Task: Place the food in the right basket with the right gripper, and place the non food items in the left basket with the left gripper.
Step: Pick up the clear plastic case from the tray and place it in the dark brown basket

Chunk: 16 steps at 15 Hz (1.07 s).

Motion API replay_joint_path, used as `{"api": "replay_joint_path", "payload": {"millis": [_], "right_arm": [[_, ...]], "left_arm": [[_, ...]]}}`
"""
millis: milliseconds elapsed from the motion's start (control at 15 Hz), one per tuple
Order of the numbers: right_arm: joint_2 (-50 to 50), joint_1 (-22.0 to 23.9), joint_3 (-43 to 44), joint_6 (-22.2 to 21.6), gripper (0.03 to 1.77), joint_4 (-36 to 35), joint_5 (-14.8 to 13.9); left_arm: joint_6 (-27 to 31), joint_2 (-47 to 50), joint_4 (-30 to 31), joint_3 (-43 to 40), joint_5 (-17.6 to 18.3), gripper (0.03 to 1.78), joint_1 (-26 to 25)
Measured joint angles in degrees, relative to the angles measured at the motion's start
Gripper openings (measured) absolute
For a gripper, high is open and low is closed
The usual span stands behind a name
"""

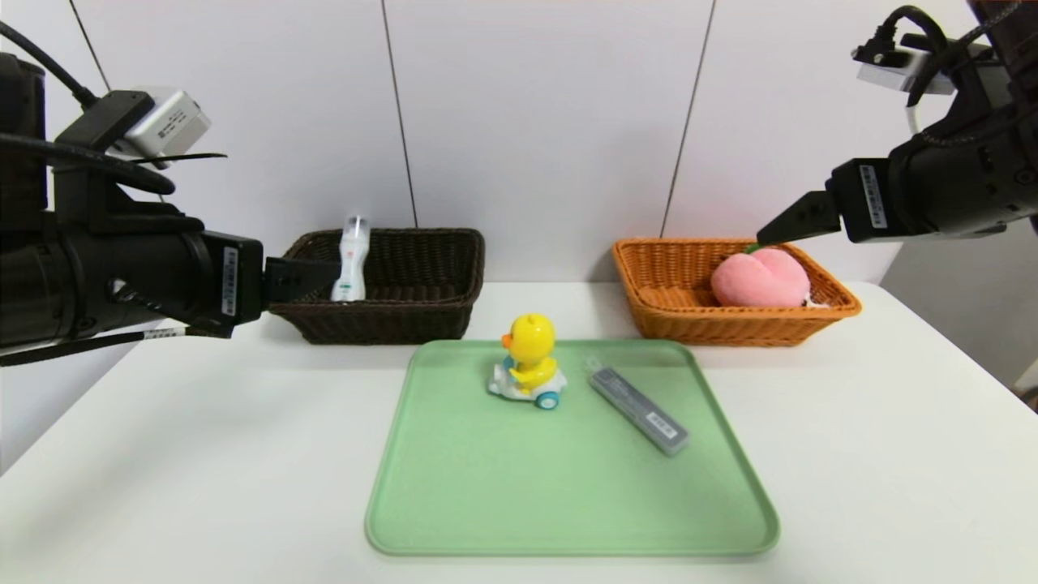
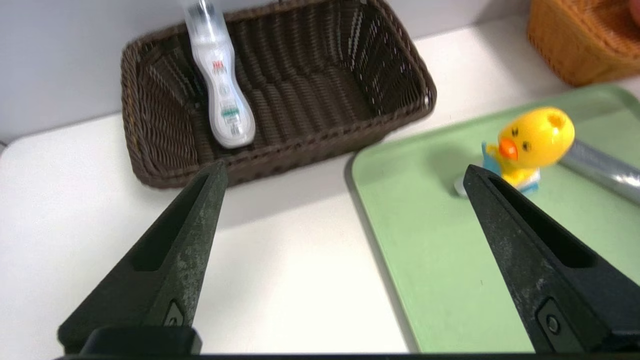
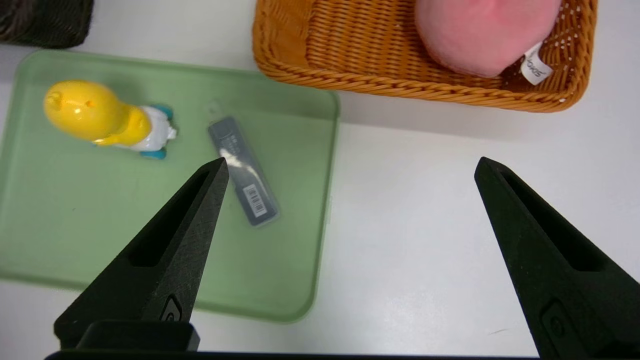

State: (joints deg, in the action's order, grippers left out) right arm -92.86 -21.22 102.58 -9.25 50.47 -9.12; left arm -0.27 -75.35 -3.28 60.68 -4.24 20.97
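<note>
The pink plush peach (image 1: 761,278) (image 3: 482,32) lies in the orange-tan right basket (image 1: 665,312) (image 3: 300,45). A white bottle (image 1: 352,259) (image 2: 220,87) leans in the dark brown left basket (image 1: 422,320) (image 2: 320,75). The yellow duck toy (image 1: 529,364) (image 2: 532,140) (image 3: 100,117) and the flat grey case (image 1: 638,406) (image 3: 243,172) rest on the green tray (image 1: 568,503). My left gripper (image 1: 324,276) (image 2: 345,172) hangs open and empty in front of the dark basket. My right gripper (image 1: 766,235) (image 3: 350,167) is open and empty, raised by the orange basket's near side.
The white table (image 1: 162,454) holds the tray in the middle and both baskets at the back against a pale wall. Bare tabletop lies to the left and right of the tray.
</note>
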Motion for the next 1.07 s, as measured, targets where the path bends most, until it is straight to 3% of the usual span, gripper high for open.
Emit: {"api": "replay_joint_path", "payload": {"millis": [133,267,667,1067], "right_arm": [[-4.04,-2.61,7.01,1.24,1.7,8.48,0.68],[-8.08,-4.46,8.98,2.97,1.7,12.53,0.91],[-17.13,-8.85,9.51,3.19,1.7,13.31,2.84],[-23.54,-10.56,9.4,2.72,1.7,14.19,4.38]], "left_arm": [[-0.94,1.89,-3.19,-1.16,-0.02,1.69,0.24],[-1.16,3.47,-3.52,-3.41,-0.09,1.69,0.35],[-1.38,8.16,-3.46,-12.56,-0.02,1.69,0.72],[-1.46,10.02,-3.35,-15.59,0.02,1.69,0.77]]}}
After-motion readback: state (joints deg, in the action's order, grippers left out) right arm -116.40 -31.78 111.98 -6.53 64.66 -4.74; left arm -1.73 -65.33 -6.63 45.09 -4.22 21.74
